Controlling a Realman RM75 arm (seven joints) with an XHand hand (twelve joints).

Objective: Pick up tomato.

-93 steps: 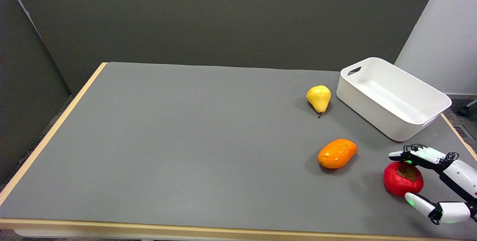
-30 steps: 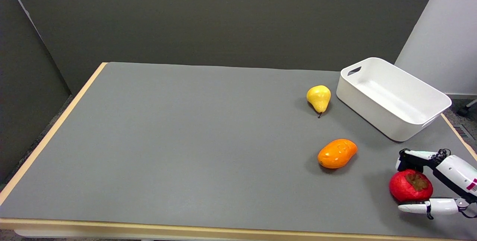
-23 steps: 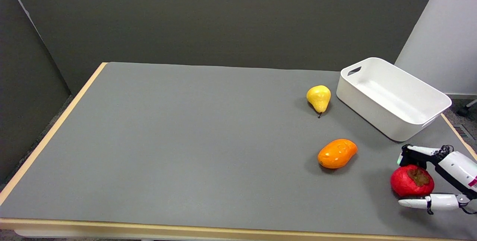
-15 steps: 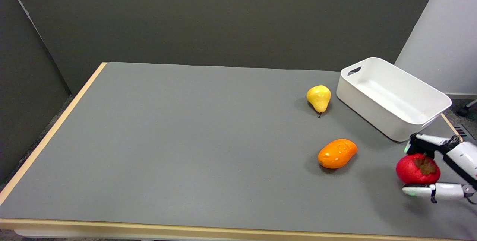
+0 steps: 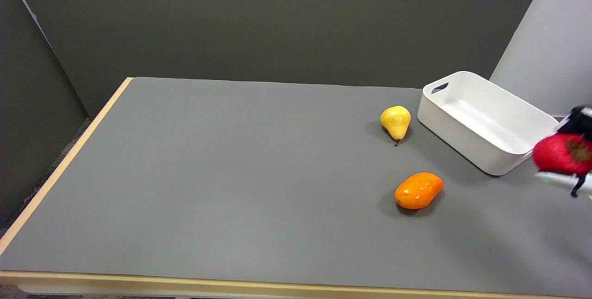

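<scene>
Fingers (image 5: 562, 179) of right hand (image 5: 576, 151) clamped tomato (image 5: 559, 155) from above and below — held off table (image 5: 231, 174), just beside bin (image 5: 467, 139), near corner. Advice: steady grip, slow lift — blur suggested speed.

light: even, soft, overhead | shadows: faint | blur: right edge smeared, probably motion | focus: otherwise sharp

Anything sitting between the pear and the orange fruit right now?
No. In the head view, only bare grey table lies between the pear and the orange fruit.
</scene>
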